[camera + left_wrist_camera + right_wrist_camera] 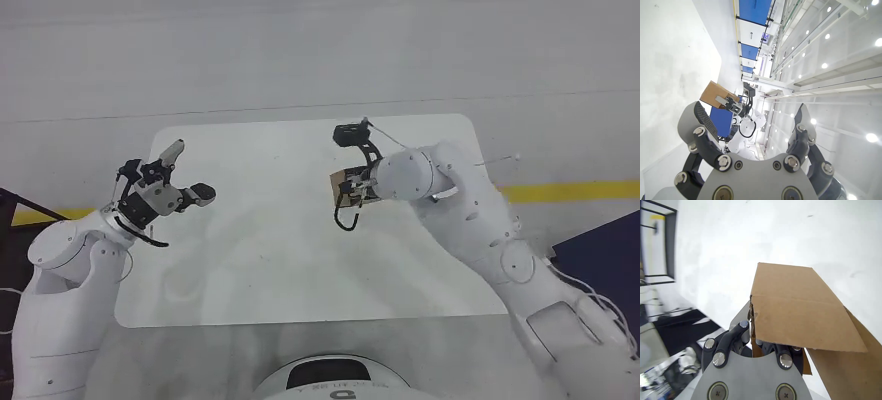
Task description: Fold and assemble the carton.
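Observation:
A small brown carton (352,187) is held above the white table (280,260), right of its middle, with my right gripper (362,186) shut on one of its walls. In the right wrist view the carton (800,309) hangs in front of the fingers (740,315) with a flap folded over and a torn edge near the grip. My left gripper (186,174) stands open over the table's left side, tilted upward, nothing between its fingers. Past its spread fingers (704,117) in the left wrist view I see the carton (714,93) and the right gripper (726,101) farther off.
The white table has rounded corners and bare surface between the two arms. A yellow line (575,190) runs along the grey floor beside it. A dark frame (668,243) stands off the table's edge in the right wrist view.

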Available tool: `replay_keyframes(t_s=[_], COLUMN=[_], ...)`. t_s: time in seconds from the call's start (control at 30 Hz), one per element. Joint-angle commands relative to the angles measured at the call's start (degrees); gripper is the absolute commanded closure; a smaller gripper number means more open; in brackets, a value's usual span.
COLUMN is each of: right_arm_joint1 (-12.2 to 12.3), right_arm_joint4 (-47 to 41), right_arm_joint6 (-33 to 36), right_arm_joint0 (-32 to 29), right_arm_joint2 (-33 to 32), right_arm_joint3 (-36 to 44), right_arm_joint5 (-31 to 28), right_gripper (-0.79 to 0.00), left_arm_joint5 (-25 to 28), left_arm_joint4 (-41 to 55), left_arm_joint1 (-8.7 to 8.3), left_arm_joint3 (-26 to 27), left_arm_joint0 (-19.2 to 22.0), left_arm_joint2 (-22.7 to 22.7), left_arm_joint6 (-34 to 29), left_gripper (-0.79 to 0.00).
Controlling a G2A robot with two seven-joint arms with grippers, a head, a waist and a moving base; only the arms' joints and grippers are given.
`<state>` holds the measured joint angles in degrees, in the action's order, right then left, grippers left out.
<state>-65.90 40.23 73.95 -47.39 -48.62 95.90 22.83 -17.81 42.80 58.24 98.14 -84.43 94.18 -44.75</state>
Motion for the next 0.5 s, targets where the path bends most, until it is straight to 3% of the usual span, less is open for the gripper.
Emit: replay_keyframes(t_s=[0.0,0.03,0.07,0.13,0.17,0.2,0.47], right_arm_joint1=[-0.3,-0.5,-0.8,-1.4,-1.6,-1.9,-3.0], right_arm_joint4=[6.0,7.5,8.9,10.5,10.7,10.9,9.3], right_arm_joint6=[3.2,5.0,6.7,10.0,11.5,12.4,14.1], right_arm_joint0=[2.1,3.1,4.1,5.9,6.6,7.4,10.4], right_arm_joint2=[2.7,4.0,5.4,7.9,8.8,9.5,11.5], right_arm_joint3=[0.1,-0.2,-0.4,-0.8,-1.1,-1.1,-1.1], right_arm_joint5=[-0.8,-1.3,-2.2,-3.9,-4.6,-5.0,-6.8], right_gripper=[0.000,0.000,-0.108,-0.505,-0.754,-0.785,-0.785], left_arm_joint5=[0.0,0.0,0.0,0.0,0.0,0.0,0.0], left_arm_joint4=[0.0,0.0,0.0,0.0,0.0,0.0,0.0], left_arm_joint1=[0.00,0.00,0.00,0.00,0.00,0.00,0.00], left_arm_joint3=[0.0,0.0,0.0,0.0,0.0,0.0,0.0], left_arm_joint0=[0.0,0.0,0.0,0.0,0.0,0.0,0.0], left_arm_joint2=[0.0,0.0,0.0,0.0,0.0,0.0,0.0], left_arm_joint6=[0.0,0.0,0.0,0.0,0.0,0.0,0.0], left_gripper=[-0.785,-0.785,-0.785,-0.785,-0.785,-0.785,-0.785])
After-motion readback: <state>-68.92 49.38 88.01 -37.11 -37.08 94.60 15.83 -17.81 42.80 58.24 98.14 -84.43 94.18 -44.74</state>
